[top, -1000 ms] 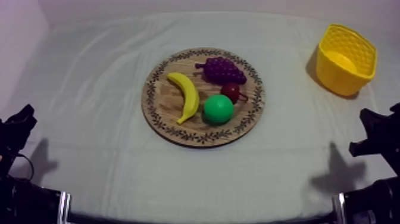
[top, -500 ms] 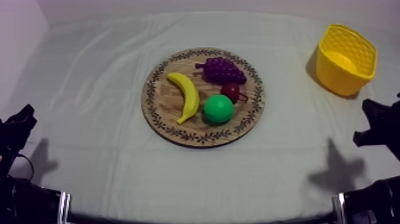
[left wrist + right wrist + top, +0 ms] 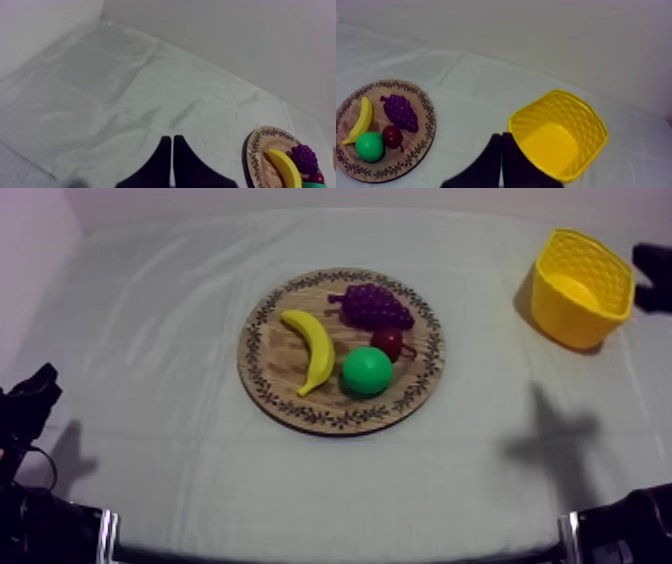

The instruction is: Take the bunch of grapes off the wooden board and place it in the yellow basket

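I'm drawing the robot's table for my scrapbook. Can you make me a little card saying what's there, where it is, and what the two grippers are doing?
Board: round wooden board with a patterned rim, mid-table
On board: purple bunch of grapes, yellow banana, small red fruit, green ball
Basket: yellow basket, far right corner, empty
Left gripper: shut on nothing, low at the left side
Right gripper: shut on nothing, beside the basket
Grapes: not yet picked up

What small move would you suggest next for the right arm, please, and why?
Probably carry the right pincer across toward the grapes. It hangs shut by the basket, well away from the fruit, while the grapes lie untouched on the board.
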Tool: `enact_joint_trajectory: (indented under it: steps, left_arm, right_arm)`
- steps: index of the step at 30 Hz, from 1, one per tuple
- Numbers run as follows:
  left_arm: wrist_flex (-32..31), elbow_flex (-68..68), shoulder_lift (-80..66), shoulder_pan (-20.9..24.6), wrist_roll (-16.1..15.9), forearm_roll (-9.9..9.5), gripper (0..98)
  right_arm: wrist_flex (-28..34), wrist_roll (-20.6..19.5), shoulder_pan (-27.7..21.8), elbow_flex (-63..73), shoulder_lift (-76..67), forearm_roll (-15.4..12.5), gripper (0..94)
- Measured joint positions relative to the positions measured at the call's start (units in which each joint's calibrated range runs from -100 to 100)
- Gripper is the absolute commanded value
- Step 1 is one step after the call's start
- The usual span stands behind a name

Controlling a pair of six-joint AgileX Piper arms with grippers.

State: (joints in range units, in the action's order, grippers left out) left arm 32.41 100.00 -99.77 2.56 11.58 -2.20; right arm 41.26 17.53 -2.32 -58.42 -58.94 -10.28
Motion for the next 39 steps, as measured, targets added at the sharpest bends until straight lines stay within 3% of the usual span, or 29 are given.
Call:
enact_joint_trajectory:
  steps: [12,18,28,39]
  left_arm:
    - [0.0,0.0,0.0,0.0,0.0,0.0,0.1]
    - [0.0,0.0,0.0,0.0,0.0,0.0,0.1]
    - [0.0,0.0,0.0,0.0,0.0,0.0,0.1]
    - [0.0,0.0,0.0,0.0,0.0,0.0,0.1]
  right_arm:
    - [18.0,8.4,1.4,33.0,25.0,-5.8,0.2]
    - [26.4,12.2,4.4,47.3,36.5,-7.1,0.2]
    - [33.6,17.4,12.3,57.2,50.1,-7.2,0.2]
    - [38.7,18.3,19.0,62.3,59.7,-6.1,0.2]
